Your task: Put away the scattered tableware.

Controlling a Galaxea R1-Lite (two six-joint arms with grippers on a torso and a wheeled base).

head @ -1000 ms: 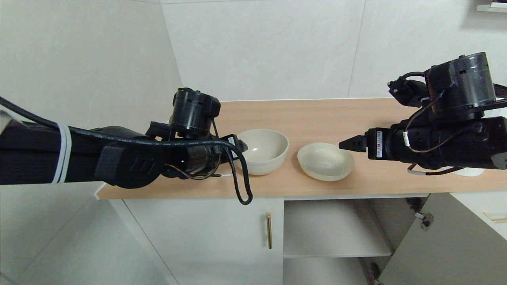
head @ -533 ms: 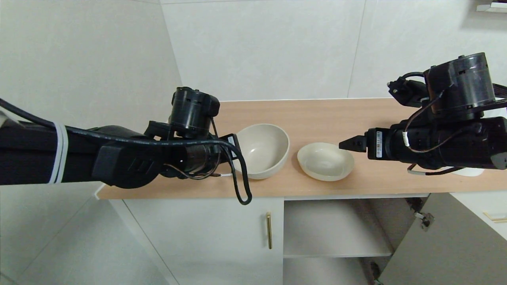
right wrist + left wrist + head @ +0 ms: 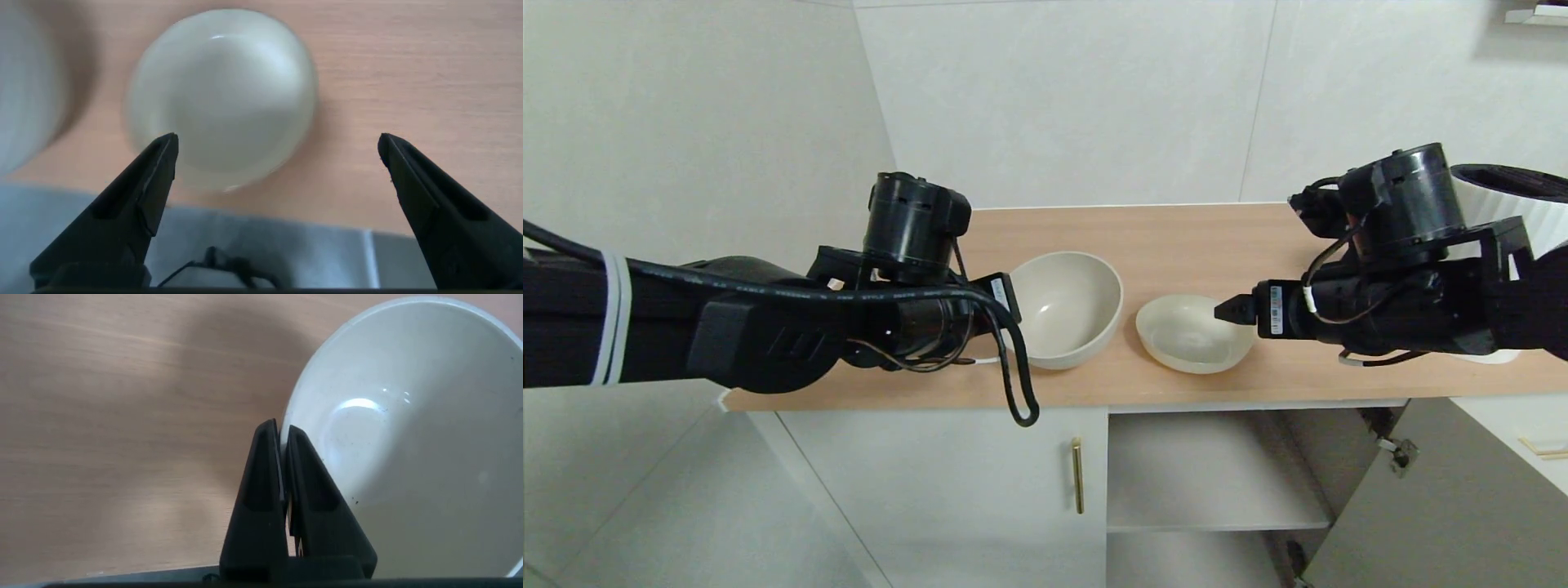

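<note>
deep bowl (image 3: 1066,306): sits by the counter's (image 3: 1176,237) front edge, toward its left end; it's tipped rather than flat, mouth leaning toward the left arm
left gripper (image 3: 283,434): pinched tight on the deep bowl's left rim, one finger inside and one outside, barely any gap between them
shallow dish (image 3: 1188,335): flat on the counter just beside the deep bowl, on its right, also near the front edge; looks like a thin gap between the two, no contact as far as I can tell
right gripper (image 3: 276,145): spread wide with nothing in it; tips at the dish's right rim
the bit that matters: from the right wrist the dish lies ahead of the fingers and off toward one of them, not centred; I'd say it needs to line up with that rim before it can pinch
who's nearer: right arm for the dish, left arm already has the bowl
where it all goes: probably the open cupboard shelf (image 3: 1217,482) under the counter's right part
</note>
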